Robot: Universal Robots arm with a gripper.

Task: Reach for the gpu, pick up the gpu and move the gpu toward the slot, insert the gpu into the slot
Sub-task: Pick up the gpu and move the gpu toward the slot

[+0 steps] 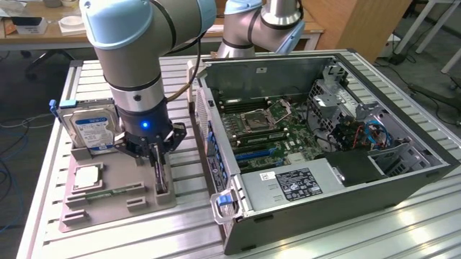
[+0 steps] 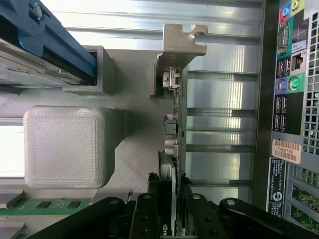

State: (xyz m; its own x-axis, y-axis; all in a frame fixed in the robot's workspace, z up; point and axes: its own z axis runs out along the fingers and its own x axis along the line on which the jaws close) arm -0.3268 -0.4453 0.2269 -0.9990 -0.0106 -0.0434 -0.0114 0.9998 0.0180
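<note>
The gpu (image 1: 161, 177) stands on edge in a slot of the grey holder tray (image 1: 122, 213), on the exterior view's left of the open computer case (image 1: 360, 194). In the wrist view the gpu (image 2: 175, 124) runs edge-on, with its silver end bracket (image 2: 180, 45) at the far end. My gripper (image 1: 157, 161) has come straight down over it. Its black fingers (image 2: 149, 209) sit on either side of the card, pressed against it; the gripper (image 2: 170, 204) is shut on the gpu. The blue expansion slot (image 1: 253, 154) lies on the motherboard inside the case.
A silver hard drive (image 1: 90, 129) with a blue-white label stands upright at the tray's back. A cpu (image 1: 86, 177) and a green memory stick (image 1: 112, 191) lie on the tray. The case's rear ports (image 2: 289, 84) are close beside the gpu. A second arm (image 1: 259, 24) stands behind the case.
</note>
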